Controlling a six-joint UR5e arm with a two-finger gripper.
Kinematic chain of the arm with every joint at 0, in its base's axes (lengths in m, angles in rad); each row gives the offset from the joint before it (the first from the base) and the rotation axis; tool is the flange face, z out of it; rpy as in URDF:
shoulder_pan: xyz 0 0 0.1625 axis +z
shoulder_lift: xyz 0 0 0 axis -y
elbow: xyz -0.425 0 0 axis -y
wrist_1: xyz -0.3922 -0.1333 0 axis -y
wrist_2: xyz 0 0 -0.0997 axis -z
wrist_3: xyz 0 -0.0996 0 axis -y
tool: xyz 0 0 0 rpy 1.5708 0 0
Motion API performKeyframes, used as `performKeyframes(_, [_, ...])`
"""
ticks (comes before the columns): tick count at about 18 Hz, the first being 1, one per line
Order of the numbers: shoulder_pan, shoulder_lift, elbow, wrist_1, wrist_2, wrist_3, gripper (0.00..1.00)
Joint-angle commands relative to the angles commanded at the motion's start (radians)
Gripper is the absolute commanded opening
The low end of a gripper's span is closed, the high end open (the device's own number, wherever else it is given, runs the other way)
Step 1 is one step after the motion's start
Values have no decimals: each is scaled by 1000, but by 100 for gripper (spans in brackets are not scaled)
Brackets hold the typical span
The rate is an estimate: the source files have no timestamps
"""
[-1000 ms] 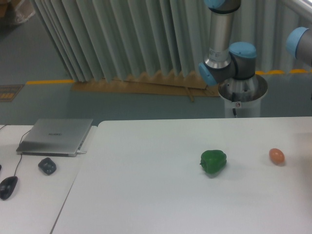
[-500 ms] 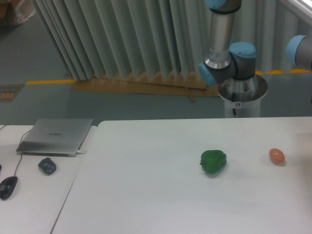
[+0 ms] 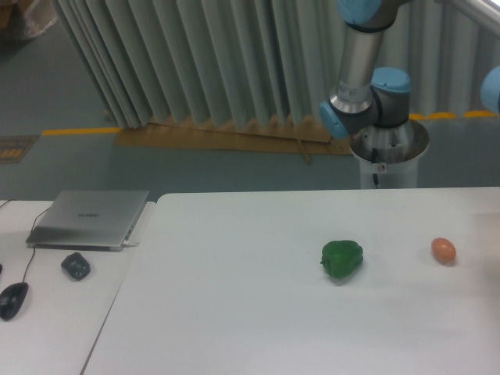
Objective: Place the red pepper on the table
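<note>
Red pepper is nowhere to be seen in this view; no glossy red thing lies on the worktop (image 3: 234,312), so it is probably held or waiting outside the picture, though that is only a guess. Nearest on the white worktop sit a green pepper (image 3: 342,259) and, well apart to its right, a small orange egg-shaped thing (image 3: 443,250). On the adjoining desk (image 3: 47,312) to the left lie a black mouse (image 3: 13,300), a dark small object (image 3: 75,266) and a closed laptop (image 3: 88,219). Farther back, behind the worktop's far edge, stands the arm's base (image 3: 388,148) with its blue-capped joints, and the arm (image 3: 359,62) rises out of the top of the picture. The end effector is out of view, so whether it is clenched, released or grasping anything cannot be told. As a judgement, the carrying step seems to be in hand, with the placing not yet done. The next move calls for bringing the end effector down over a bare stretch of the worktop, clear of the green pepper and the orange thing, then releasing gently so the lobed pepper does not roll.
</note>
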Motion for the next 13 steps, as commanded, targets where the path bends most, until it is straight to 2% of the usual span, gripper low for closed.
performKeyframes(2, [0,9,-15,0,2,-1,100])
performKeyframes(4, [21,59,-64,0,-2,0,100])
performKeyframes(6, [34,86,-93,5,5,9,100])
performKeyframes(8, [37,90,-116,17,29,-10,100])
performKeyframes(9, [46,95,-126,20,25,-76,100])
performKeyframes(11, [52,121,-162,21,-6,-348,100])
performKeyframes(13, [78,135,-173,28,-78,-530,100])
